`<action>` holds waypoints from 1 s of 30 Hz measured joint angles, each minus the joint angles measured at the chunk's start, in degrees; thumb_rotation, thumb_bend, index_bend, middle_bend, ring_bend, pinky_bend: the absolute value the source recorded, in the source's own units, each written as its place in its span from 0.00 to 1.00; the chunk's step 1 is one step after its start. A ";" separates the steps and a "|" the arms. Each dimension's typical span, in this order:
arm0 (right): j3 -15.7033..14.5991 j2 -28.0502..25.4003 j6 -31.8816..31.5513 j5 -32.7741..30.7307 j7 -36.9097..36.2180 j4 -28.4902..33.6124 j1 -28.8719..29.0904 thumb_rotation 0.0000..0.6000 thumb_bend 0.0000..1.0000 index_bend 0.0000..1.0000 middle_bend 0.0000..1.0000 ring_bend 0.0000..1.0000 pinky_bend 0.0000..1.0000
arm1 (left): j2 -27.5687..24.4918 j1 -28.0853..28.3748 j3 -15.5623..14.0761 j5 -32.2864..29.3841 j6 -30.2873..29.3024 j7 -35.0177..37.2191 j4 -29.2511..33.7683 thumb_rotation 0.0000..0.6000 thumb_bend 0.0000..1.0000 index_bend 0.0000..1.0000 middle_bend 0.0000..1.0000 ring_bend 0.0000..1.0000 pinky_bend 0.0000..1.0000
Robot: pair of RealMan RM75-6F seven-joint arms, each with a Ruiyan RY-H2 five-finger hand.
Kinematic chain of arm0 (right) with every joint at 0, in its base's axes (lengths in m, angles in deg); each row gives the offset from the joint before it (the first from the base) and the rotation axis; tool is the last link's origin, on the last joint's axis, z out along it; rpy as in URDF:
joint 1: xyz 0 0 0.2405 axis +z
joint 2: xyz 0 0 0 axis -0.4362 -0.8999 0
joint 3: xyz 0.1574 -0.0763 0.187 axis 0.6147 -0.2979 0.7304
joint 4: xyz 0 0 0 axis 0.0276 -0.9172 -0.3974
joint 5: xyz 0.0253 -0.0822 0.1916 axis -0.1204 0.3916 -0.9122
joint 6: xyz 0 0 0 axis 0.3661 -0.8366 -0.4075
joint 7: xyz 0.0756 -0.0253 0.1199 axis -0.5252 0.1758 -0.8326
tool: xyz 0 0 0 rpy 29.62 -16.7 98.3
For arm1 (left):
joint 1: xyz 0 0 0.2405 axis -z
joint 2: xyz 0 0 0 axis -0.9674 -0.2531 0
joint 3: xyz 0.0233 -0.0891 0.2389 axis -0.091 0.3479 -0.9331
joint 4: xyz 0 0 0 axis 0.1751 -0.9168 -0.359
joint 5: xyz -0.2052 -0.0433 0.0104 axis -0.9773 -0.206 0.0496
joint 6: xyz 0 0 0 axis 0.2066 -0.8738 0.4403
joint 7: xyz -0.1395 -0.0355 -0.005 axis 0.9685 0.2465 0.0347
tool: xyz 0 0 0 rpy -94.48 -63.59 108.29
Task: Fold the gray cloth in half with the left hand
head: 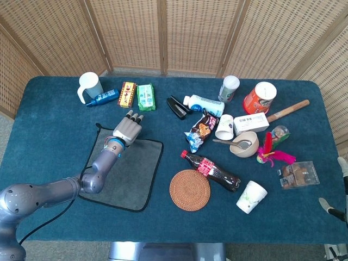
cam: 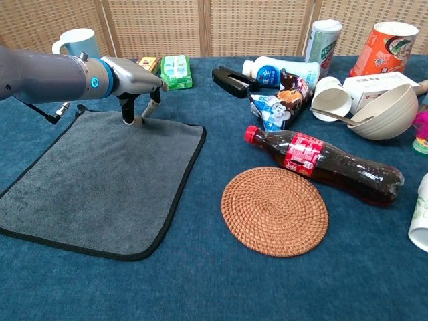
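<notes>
Left hand (cam: 134, 83) fingertips on flat, fuzzy gray cloth (cam: 100, 180)

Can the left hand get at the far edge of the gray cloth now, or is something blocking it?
Probably yes. The left hand is already above the far edge of the gray cloth, fingers pointing down at it, and nothing lies on that edge.

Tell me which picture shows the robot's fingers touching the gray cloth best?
The chest view: from the side, the left hand fingertips meet the gray cloth at its far edge. The head view shows only the hand's back from above.
</notes>
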 measured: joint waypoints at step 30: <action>-0.39 -0.13 -0.19 0.96 0.04 0.24 -0.11 1.00 0.00 0.00 0.00 0.00 0.00 | -11.54 -3.01 -2.99 5.01 -4.75 3.59 20.31 1.00 0.49 0.64 0.00 0.00 0.00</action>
